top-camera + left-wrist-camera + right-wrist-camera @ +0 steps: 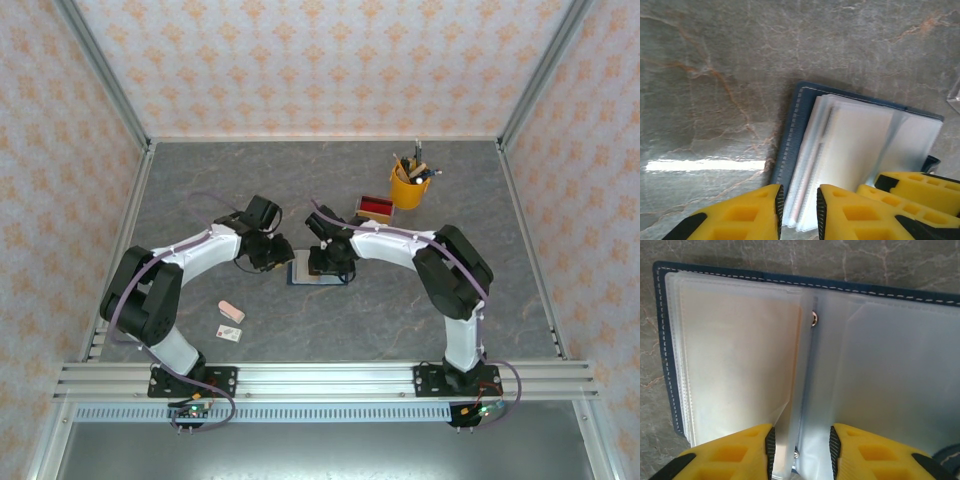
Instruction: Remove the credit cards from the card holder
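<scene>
Right wrist shows my right gripper narrowly parted astride a clear sleeve of the open navy blue folding card holder, my left gripper narrowly parted over its stacked sleeve edges, no cards out, so next I must, I judge, find a filled pocket.

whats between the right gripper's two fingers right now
In the right wrist view, the right gripper straddles a clear plastic sleeve page standing up near the spine of the open card holder. No card is visible in that gap.

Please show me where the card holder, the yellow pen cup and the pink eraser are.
card holder (740,355): right wrist view, on the left clear sleeve.
yellow pen cup (407,189): top view, on its side wall.
pink eraser (231,311): top view, on its middle.
</scene>
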Tool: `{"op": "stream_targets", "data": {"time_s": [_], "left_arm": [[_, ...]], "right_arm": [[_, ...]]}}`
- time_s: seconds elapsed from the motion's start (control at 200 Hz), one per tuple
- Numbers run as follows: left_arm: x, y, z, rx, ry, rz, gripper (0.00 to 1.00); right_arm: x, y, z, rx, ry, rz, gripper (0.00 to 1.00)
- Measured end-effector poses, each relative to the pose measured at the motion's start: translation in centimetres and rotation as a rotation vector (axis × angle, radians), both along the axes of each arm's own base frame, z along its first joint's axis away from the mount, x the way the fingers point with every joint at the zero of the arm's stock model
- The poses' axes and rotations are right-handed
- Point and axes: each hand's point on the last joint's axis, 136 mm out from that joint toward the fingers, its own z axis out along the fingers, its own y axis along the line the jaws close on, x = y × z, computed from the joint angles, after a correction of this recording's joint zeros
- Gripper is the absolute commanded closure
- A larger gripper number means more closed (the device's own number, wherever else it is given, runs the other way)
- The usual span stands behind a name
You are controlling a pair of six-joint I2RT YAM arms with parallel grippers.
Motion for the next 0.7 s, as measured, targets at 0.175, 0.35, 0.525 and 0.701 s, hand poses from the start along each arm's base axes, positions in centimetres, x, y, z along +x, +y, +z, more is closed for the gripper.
{"op": "stream_targets", "data": {"time_s": [0.175, 0.35, 0.525, 0.701], "left_arm": [[0.3, -0.8, 0.4, -0.045, -0.011, -0.007, 0.72], [0.4, -1.4, 0.8, -0.079, -0.018, -0.018, 0.72], [0.5, -1.7, 0.4, -0.09, -0.009, -0.025, 0.73], [-0.1, -2.2, -1.0, -0.086, 0.036, -0.041, 0.73]], "right_arm": [[0.1, -0.1, -0.2, -0.014, -0.001, -0.001, 0.67], [0.2, -0.2, -0.5, -0.029, 0.001, 0.002, 0.74], [0.3, -0.3, -0.5, -0.035, -0.002, 0.003, 0.75], [0.3, -0.3, -0.6, -0.037, -0.002, 0.003, 0.76]]}}
